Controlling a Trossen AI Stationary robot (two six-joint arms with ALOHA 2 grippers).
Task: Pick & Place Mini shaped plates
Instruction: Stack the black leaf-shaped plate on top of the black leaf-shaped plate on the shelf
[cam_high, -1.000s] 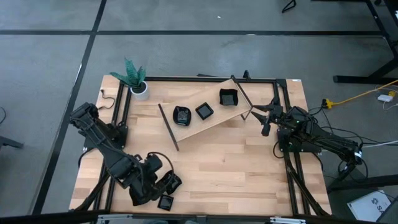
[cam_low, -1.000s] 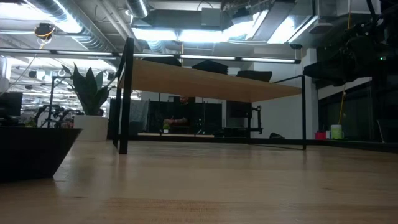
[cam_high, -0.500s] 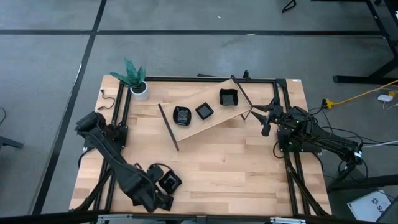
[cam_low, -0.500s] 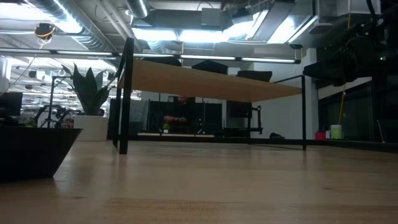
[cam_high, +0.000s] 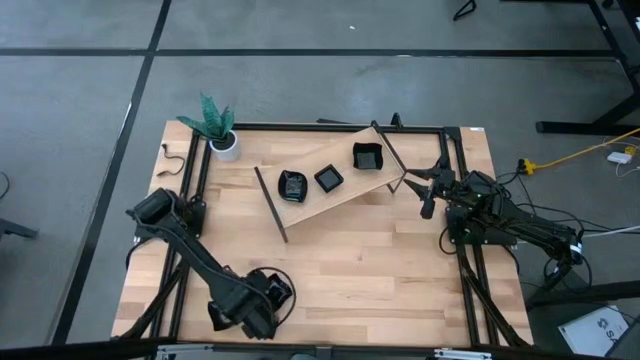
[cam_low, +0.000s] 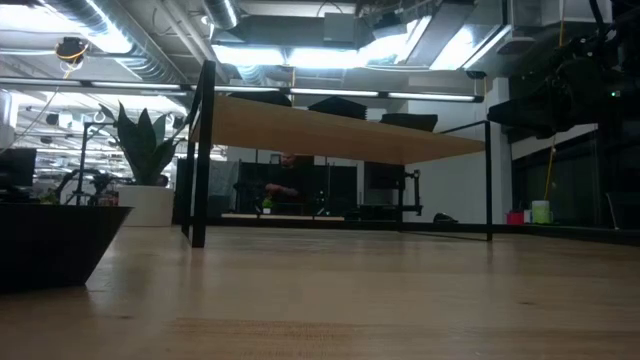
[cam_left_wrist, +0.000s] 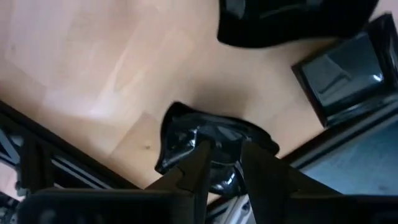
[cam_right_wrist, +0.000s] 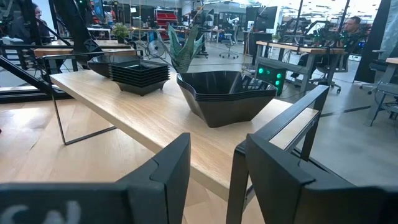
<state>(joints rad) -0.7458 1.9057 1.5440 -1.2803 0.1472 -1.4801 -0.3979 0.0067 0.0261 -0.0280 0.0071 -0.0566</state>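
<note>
Swung toward the tabletop's (cam_high: 400, 270) near edge; left tool (cam_left_wrist: 221, 163) now parted, straddling a rounded mini plate (cam_left_wrist: 180, 134) directly beneath; right tool (cam_right_wrist: 211, 155) open, well apart.

The left hand (cam_high: 262, 318) has swung toward the table's near edge, its fingers slightly parted.

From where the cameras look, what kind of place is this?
Probably a robotics lab or workshop: a wooden table in a black frame on concrete floor, open ceiling ducts, and more workbenches with people seated behind.
</note>
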